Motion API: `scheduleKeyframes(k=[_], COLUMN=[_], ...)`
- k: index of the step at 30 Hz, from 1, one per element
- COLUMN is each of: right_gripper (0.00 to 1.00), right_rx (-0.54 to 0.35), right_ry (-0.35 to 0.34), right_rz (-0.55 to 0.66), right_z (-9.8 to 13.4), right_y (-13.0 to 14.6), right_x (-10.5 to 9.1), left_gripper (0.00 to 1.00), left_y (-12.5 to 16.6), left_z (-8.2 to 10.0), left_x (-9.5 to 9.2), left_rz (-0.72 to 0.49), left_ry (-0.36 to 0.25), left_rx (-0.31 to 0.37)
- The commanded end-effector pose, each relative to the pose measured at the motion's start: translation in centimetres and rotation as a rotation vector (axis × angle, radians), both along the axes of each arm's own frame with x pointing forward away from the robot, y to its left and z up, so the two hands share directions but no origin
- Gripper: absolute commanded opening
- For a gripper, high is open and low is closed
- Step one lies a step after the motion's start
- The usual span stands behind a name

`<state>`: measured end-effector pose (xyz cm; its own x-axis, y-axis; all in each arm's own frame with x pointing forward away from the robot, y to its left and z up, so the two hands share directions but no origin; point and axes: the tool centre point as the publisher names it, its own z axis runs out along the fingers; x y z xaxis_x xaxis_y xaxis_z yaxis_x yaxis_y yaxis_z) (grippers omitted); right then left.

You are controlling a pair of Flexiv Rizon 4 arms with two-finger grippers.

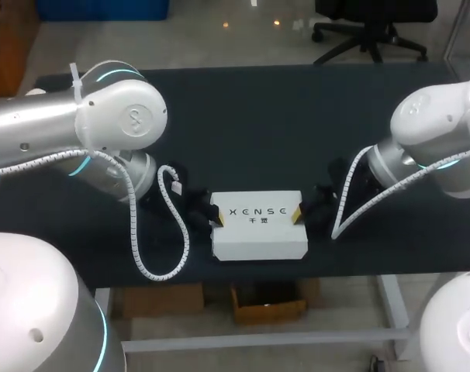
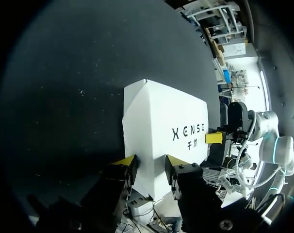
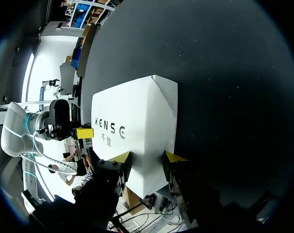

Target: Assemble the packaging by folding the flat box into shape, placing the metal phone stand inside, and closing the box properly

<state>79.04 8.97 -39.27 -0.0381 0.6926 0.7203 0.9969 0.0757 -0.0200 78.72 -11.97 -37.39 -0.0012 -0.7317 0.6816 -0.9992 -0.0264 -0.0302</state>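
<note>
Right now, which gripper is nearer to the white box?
Neither clearly: the left gripper sits at one end of the white box, the right gripper at the opposite end, both right up against it.

The desk [image 1: 258, 116] carried a dark matte top that ran from 9 o'clock to 3 o'clock in the head view. Fine pale specks dotted this top.
</note>
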Motion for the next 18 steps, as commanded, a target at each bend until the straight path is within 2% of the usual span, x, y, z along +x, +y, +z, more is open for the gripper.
scheduleKeyframes(k=[1,18], right_gripper=[0.39,0.36], right_rx=[-0.008,-0.023], right_ry=[0.012,0.064], right_rz=[0.003,0.002], right_z=[0.32,0.84], right_y=[0.55,0.42], right_x=[-0.05,0.35], left_gripper=[0.38,0.39], left_y=[-0.74,-0.44], left_z=[0.11,0.74], left_x=[0.55,0.82], left_rz=[-0.006,-0.005], left_ry=[0.019,0.055], left_rx=[0.008,0.014])
